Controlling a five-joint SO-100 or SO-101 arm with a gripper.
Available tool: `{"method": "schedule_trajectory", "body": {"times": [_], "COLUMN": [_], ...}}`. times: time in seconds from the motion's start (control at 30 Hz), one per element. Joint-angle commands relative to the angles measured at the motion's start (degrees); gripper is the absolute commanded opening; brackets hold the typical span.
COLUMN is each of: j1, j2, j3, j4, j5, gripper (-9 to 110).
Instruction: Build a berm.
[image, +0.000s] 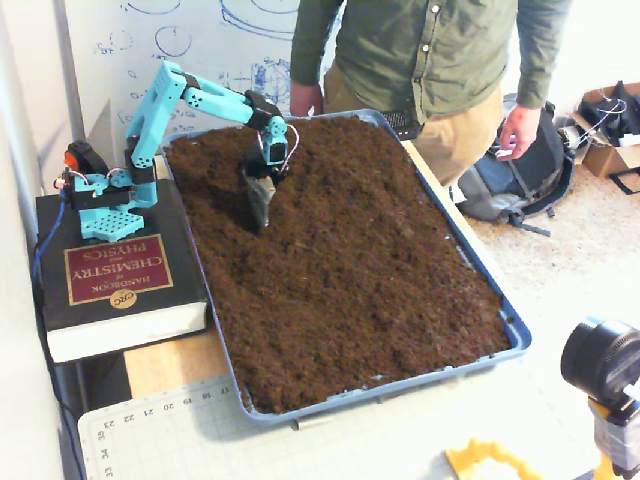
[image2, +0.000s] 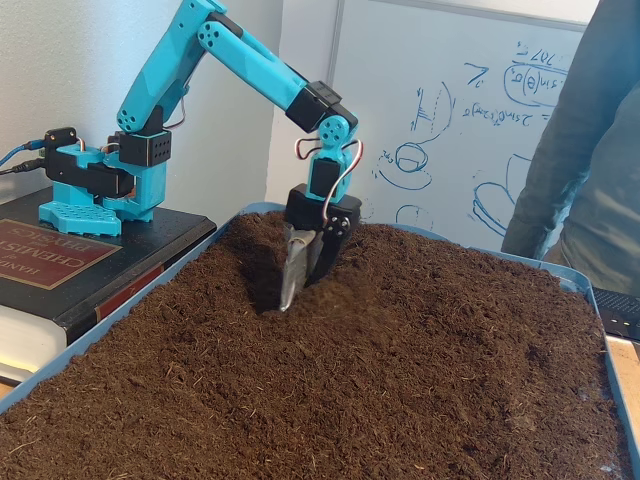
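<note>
A blue tray (image: 512, 335) holds loose dark brown soil (image: 370, 260), also seen in the other fixed view (image2: 400, 380). My turquoise arm reaches down into the tray's far left part. The gripper (image: 261, 215) (image2: 292, 296) carries a grey metal blade and a black jaw that stand close together, tips dug into a small dark hollow. Just left of it in a fixed view, the soil rises into a low crumbly hump, the berm (image2: 250, 238); in the other fixed view it lies near the tray's left wall (image: 215, 175). Elsewhere the soil is roughly flat.
The arm's base stands on a thick black book (image: 115, 275) (image2: 60, 260) left of the tray. A person (image: 420, 50) (image2: 585, 180) stands at the tray's far edge, one hand near the rim. A camera (image: 605, 365) stands front right, and a backpack (image: 520, 170) lies on the floor.
</note>
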Motion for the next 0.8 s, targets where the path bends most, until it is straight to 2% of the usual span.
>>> {"method": "schedule_trajectory", "body": {"times": [0.0,0.27,0.5,0.6,0.77], "j1": [0.26,-0.09,-1.58,-1.85,-1.32], "j2": [2.37,6.24,16.35,20.74,24.26], "j3": [-8.09,-9.23,-8.96,-8.96,-8.96], "j4": [-2.55,-2.37,-2.11,1.58,14.24], "j5": [-0.53,-0.53,-0.44,-0.44,-0.97], "gripper": [1,1,1,1,1]}}
